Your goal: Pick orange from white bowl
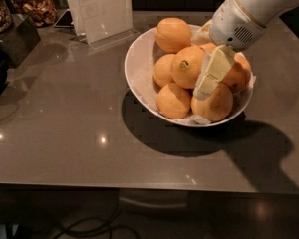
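The white bowl stands on the grey table, right of centre, and holds several oranges. The orange, large and with a dark stem scar, lies on top of the pile in the middle. My gripper comes down from the upper right on a white arm and hangs over the bowl, just right of that orange. It is open and holds nothing. One cream finger lies across the oranges on the right side. The other finger shows partly at the bowl's far rim. The arm hides part of the right-hand oranges.
A clear stand with a paper sign stands behind the bowl to the left. A dark box and containers of snacks sit at the far left. The table's front edge runs along the bottom, with cables below.
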`<act>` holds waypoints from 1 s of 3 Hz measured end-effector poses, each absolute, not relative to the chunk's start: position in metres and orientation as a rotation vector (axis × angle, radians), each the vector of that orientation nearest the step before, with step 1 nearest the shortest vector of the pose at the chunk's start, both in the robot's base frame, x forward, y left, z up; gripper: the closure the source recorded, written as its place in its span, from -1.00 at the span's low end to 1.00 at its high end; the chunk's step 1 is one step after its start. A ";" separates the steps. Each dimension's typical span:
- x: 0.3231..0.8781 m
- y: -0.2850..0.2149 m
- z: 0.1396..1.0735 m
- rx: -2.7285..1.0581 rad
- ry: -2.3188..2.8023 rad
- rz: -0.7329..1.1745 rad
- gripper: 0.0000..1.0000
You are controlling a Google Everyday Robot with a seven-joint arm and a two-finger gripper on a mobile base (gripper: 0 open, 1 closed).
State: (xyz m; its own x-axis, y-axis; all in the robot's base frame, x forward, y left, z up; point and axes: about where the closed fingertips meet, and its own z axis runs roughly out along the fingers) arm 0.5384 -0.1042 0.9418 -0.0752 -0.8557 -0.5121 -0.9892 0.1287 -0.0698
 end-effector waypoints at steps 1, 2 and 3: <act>0.538 -0.104 0.942 -1.775 1.982 0.415 -1.00; 0.538 -0.104 0.942 -1.775 1.982 0.415 -0.63; 0.538 -0.104 0.942 -1.775 1.982 0.415 -0.16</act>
